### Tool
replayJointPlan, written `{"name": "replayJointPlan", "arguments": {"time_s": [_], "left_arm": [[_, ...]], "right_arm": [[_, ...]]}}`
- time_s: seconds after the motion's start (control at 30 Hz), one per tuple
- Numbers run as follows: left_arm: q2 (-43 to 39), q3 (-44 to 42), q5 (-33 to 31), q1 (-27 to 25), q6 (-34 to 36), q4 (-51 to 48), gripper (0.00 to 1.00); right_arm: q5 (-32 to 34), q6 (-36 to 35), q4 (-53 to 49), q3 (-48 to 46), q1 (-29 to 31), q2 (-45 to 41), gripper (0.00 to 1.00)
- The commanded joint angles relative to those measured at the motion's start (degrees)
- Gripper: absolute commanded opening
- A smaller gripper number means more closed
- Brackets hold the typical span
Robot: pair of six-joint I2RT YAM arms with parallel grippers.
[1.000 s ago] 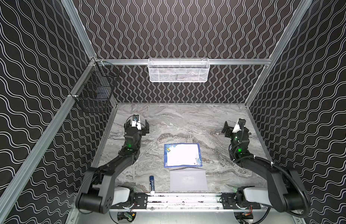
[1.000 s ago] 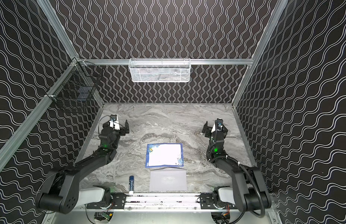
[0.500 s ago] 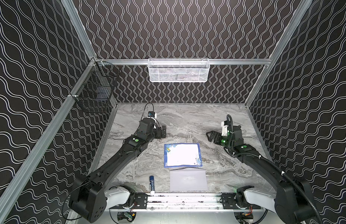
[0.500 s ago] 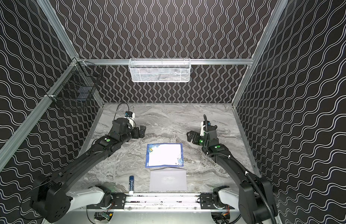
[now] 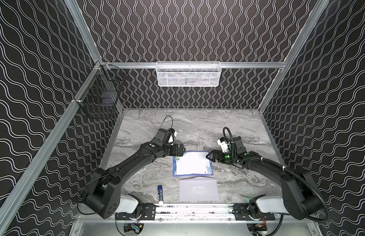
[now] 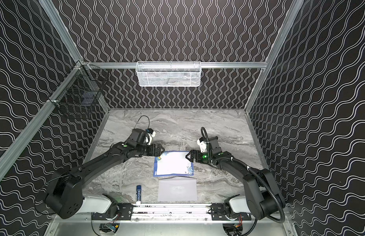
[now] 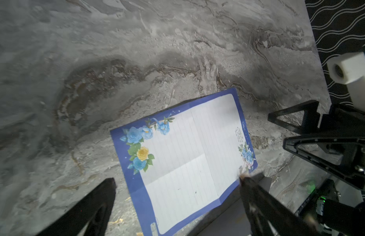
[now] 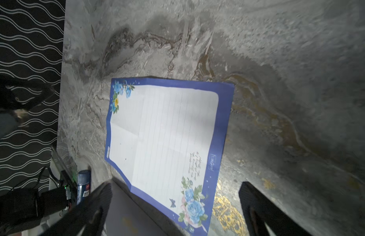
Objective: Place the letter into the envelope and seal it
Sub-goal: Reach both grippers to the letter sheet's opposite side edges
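Note:
The letter (image 5: 193,164) (image 6: 173,164), white with a blue border and flower corners, lies flat mid-table. The pale grey envelope (image 5: 198,190) (image 6: 177,190) lies just in front of it, flap hidden or folded shut. My left gripper (image 5: 183,152) (image 6: 162,150) stands open over the letter's far left corner. My right gripper (image 5: 208,158) (image 6: 187,157) stands open at the far right corner. In the left wrist view the open left gripper (image 7: 176,179) straddles the letter (image 7: 189,155). In the right wrist view the right gripper (image 8: 175,183) stands wide above the letter (image 8: 167,132) beside the envelope (image 8: 132,214). Neither holds anything.
A blue glue stick (image 5: 160,194) (image 6: 138,194) (image 8: 83,181) lies left of the envelope near the front rail. A white mesh basket (image 5: 188,74) hangs on the back wall. A black wire basket (image 5: 102,100) hangs on the left wall.
Both arms have swung inward from the table's sides and lowered to the letter's far corners. Both grippers stayed open. The letter and envelope have not moved.

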Motion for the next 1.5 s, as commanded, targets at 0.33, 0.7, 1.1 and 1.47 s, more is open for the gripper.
{"name": "replayJointPlan", "arguments": {"time_s": [0.33,0.7,1.1,1.47], "left_arm": [[7.5,1.4,2.0,-1.5,1.2,2.1,0.99],[10.7,-1.4,3.5,-1.5,-2.3,8.1,0.99],[13.8,-0.9,7.3,-1.9,-1.6,10.0,0.99],[17.4,0.3,9.4,-3.2,-1.6,11.6,0.99]], "right_arm": [[-2.9,-2.0,4.1,-1.2,0.1,4.2,1.0],[-4.4,-1.3,6.5,-3.3,0.1,5.9,0.99],[-5.5,-0.7,9.9,-5.0,1.7,8.8,0.97],[-5.9,0.8,13.5,-6.1,3.2,11.7,0.96]]}}
